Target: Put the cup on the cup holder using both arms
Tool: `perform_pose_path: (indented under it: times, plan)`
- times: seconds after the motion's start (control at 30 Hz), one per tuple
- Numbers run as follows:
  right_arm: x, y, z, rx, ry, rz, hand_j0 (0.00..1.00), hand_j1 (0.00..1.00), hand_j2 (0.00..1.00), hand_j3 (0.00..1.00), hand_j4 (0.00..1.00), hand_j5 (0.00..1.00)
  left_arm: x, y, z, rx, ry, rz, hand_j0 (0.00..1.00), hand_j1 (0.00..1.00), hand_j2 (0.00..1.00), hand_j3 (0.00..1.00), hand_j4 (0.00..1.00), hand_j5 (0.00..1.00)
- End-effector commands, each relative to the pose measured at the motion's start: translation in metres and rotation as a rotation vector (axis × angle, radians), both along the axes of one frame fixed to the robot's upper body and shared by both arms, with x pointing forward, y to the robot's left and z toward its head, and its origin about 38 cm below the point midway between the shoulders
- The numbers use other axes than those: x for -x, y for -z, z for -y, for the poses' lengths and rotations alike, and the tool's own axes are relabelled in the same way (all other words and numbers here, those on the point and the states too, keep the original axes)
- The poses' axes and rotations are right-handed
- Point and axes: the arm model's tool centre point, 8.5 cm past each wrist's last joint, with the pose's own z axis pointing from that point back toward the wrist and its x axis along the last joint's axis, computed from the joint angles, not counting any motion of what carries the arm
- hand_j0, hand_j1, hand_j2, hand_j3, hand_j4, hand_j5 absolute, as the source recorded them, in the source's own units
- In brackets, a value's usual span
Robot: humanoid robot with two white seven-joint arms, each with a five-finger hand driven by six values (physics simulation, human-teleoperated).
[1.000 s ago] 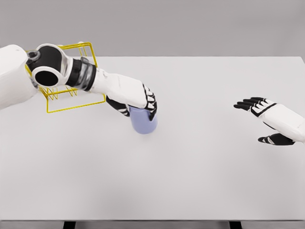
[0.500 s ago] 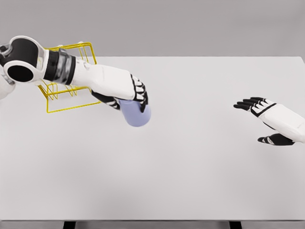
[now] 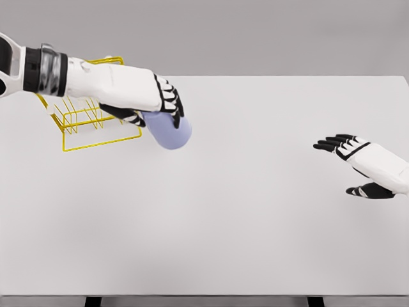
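A pale lilac cup [image 3: 169, 131] hangs tilted above the white table, its bottom turned toward the camera. My left hand [image 3: 153, 105] is shut on its upper part, black fingers wrapped over the rim end. Just left of the cup stands the yellow wire cup holder [image 3: 89, 125], partly hidden behind my left forearm. My right hand [image 3: 350, 165] hovers low over the table at the far right, fingers spread and holding nothing.
The white table [image 3: 243, 211] stretches wide between the two hands, with its front edge near the bottom of the view. A grey wall lies behind the table's far edge.
My left hand has lifted the cup up and to the left, toward the yellow holder, tilting it more. The right hand sank slightly.
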Motion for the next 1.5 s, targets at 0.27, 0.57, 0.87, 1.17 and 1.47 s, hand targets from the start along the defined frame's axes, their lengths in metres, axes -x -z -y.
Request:
perform_pose_path:
  times: [0.27,0.57,0.87,1.17,1.47]
  plan:
    - [0.002,0.001,0.001,-0.006,0.003,-0.006,1.0,1.0,1.0,1.0,1.0,1.0,0.004,-0.023,-0.022,0.04,-0.042,0.032,0.55,0.55,0.55,0.55,0.55,0.55]
    - [0.002,0.001,0.001,-0.006,0.003,-0.006,1.0,1.0,1.0,1.0,1.0,1.0,0.004,-0.033,-0.035,0.057,-0.071,0.045,0.55,0.55,0.55,0.55,0.55,0.55]
    - [0.002,0.001,0.001,-0.006,0.003,-0.006,1.0,1.0,1.0,1.0,1.0,1.0,0.006,-0.052,-0.054,0.087,-0.114,0.082,0.55,0.55,0.55,0.55,0.55,0.55]
    - [0.002,0.001,0.001,-0.006,0.003,-0.006,1.0,1.0,1.0,1.0,1.0,1.0,0.005,-0.055,-0.071,0.075,-0.158,0.091,0.55,0.55,0.55,0.55,0.55,0.55]
    - [0.002,0.001,0.001,-0.006,0.003,-0.006,1.0,1.0,1.0,1.0,1.0,1.0,0.003,-0.057,-0.083,0.062,-0.191,0.102,0.55,0.55,0.55,0.55,0.55,0.55]
